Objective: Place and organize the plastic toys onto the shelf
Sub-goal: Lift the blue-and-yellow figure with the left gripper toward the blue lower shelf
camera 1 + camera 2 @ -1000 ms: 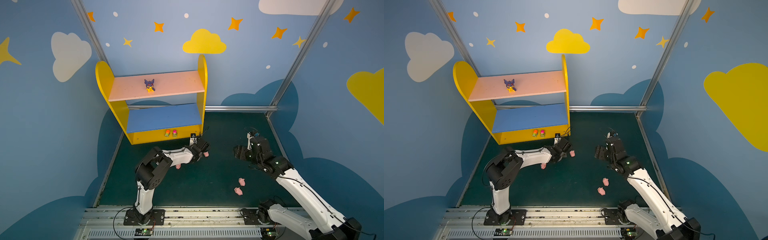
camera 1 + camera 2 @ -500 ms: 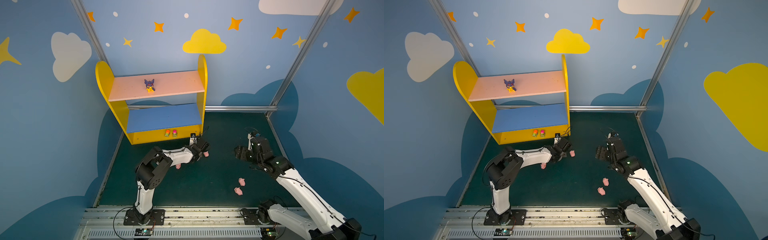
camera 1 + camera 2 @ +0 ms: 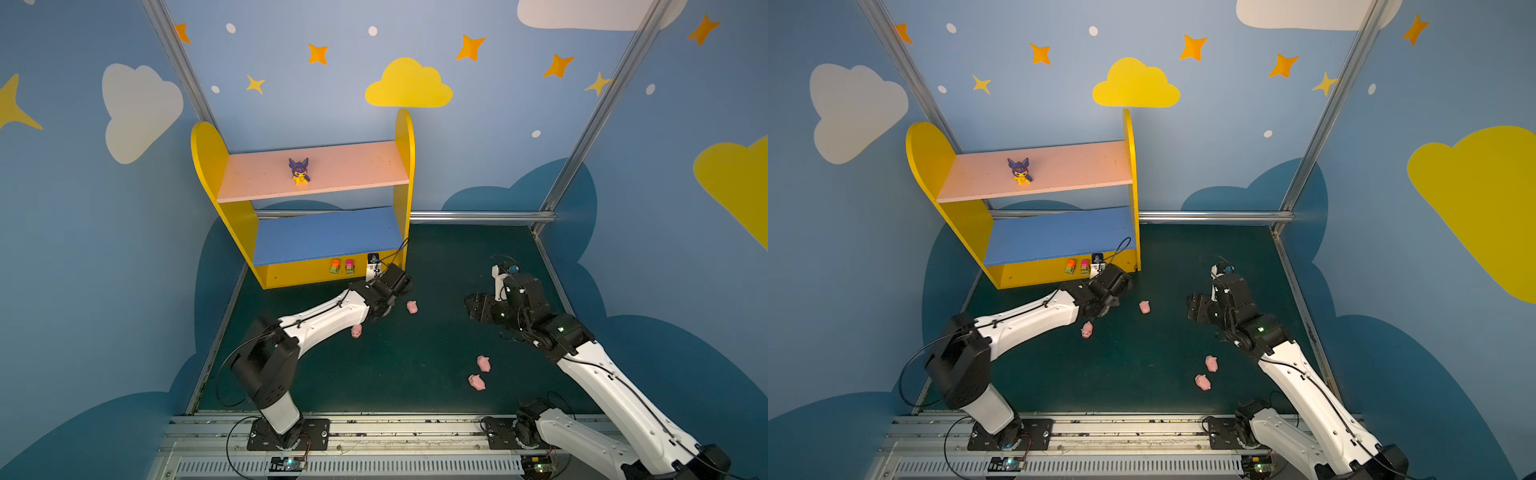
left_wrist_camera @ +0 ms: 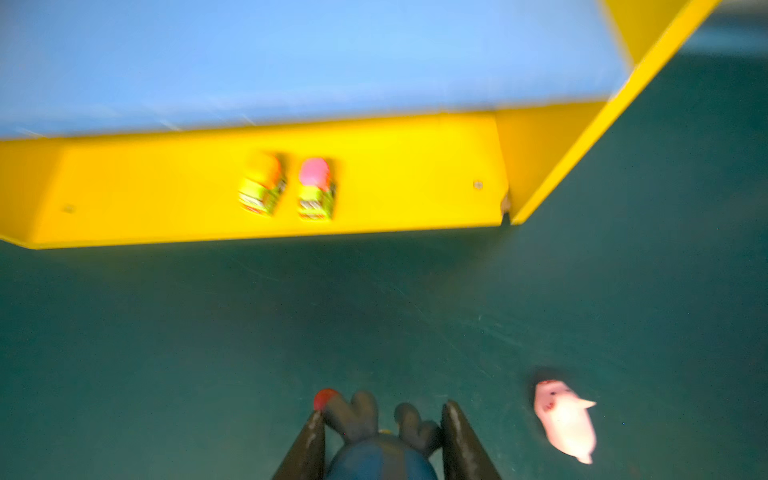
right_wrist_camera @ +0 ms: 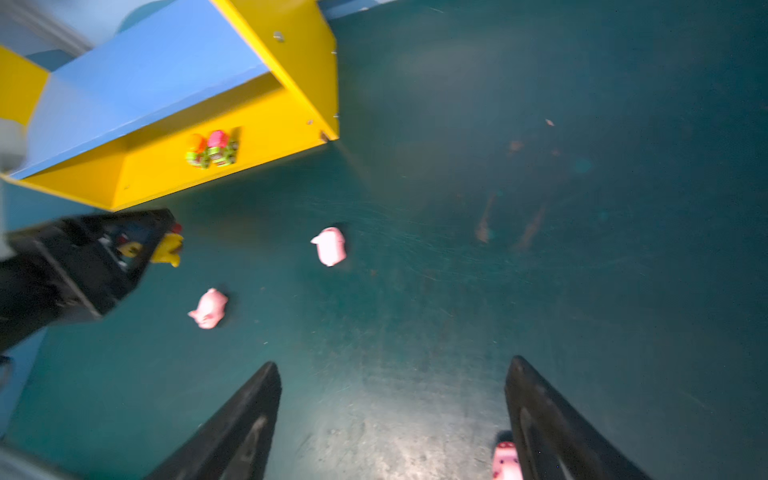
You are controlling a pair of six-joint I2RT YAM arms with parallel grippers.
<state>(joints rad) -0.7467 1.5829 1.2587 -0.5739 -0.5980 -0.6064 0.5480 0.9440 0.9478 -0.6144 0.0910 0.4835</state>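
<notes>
Your left tool (image 4: 382, 411) is clamped on a blue-hooded figurine (image 4: 376, 455), low over the tabletop (image 3: 415, 353) just before the shelf (image 3: 208, 158); your right tool (image 5: 392, 363) hangs wide, holding nothing. A second figurine (image 3: 299, 170) stands on the shelf's pink top board (image 3: 357, 170), two cars (image 3: 335, 266) sit on its yellow base (image 3: 299, 275), and four pigs (image 3: 412, 306) lie on the tabletop.

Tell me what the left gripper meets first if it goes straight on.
Probably the shelf's yellow base, near the pink-topped car; green floor before it looks free, though depth is unclear.
</notes>
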